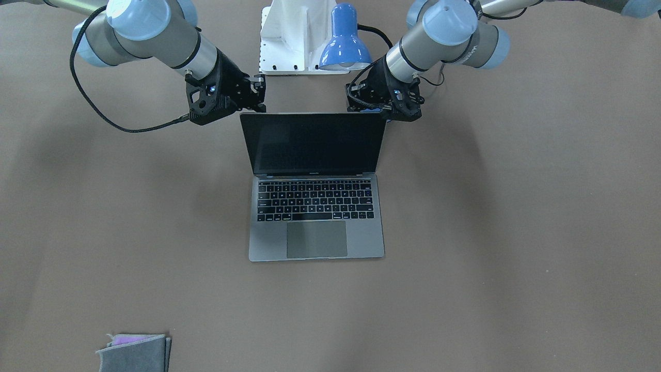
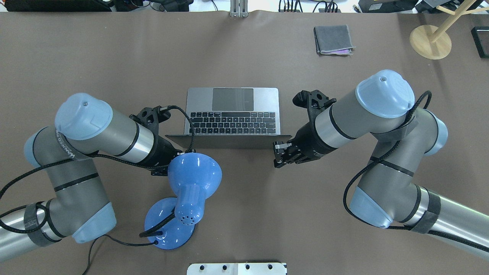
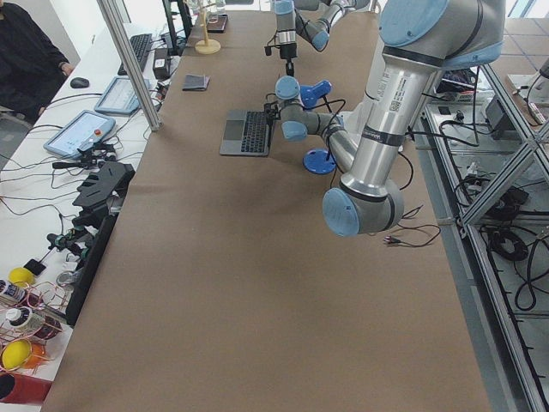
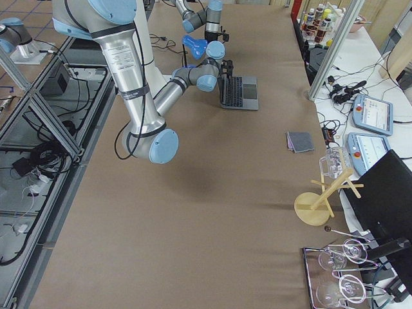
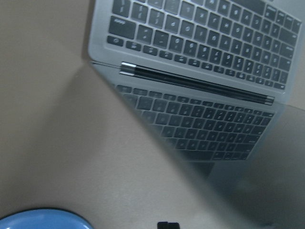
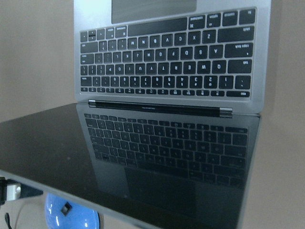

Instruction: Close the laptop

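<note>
The left gripper (image 1: 373, 102) sits just behind one top corner of the lid. Cables clutter it in the front view and the blue desk lamp (image 2: 194, 173) covers it from overhead, so I cannot tell whether its jaws are parted. The left wrist view is blurred.

The right gripper (image 1: 260, 93) is just beside the other top corner, jaws shut, grasping nothing; whether it touches the lid is unclear.

The laptop (image 1: 316, 206) lies in the middle of the table (image 1: 516, 232), open, with its dark screen leaning back toward the robot. The lamp stands close behind the lid.

A folded grey cloth (image 1: 134, 354), cut off by the frame, lies well apart, near the operators' edge.
</note>
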`<action>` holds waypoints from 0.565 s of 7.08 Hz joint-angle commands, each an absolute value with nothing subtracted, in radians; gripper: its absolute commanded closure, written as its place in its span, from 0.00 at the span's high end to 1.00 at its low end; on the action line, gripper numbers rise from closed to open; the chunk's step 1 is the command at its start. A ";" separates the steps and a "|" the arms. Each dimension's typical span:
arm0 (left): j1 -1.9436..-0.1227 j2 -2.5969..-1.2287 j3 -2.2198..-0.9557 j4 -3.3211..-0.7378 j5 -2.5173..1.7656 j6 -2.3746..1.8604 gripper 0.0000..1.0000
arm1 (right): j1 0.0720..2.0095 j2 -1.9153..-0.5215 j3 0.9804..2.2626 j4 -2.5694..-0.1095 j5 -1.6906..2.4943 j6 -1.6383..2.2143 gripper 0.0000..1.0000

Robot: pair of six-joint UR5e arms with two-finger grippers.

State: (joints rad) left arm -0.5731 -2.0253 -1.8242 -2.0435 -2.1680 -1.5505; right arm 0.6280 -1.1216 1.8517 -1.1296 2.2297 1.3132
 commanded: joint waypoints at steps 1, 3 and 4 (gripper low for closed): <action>-0.653 -2.094 -1.777 -2.008 -2.171 -1.543 0.00 | 0.670 -1.039 1.775 -1.129 2.224 1.310 0.00; -0.721 -2.173 -1.651 -2.017 -2.171 -1.537 0.00 | 0.713 -0.986 1.709 -1.126 2.223 1.301 0.00; -0.738 -2.190 -1.608 -2.017 -2.169 -1.501 0.00 | 0.735 -0.961 1.662 -1.124 2.221 1.298 0.00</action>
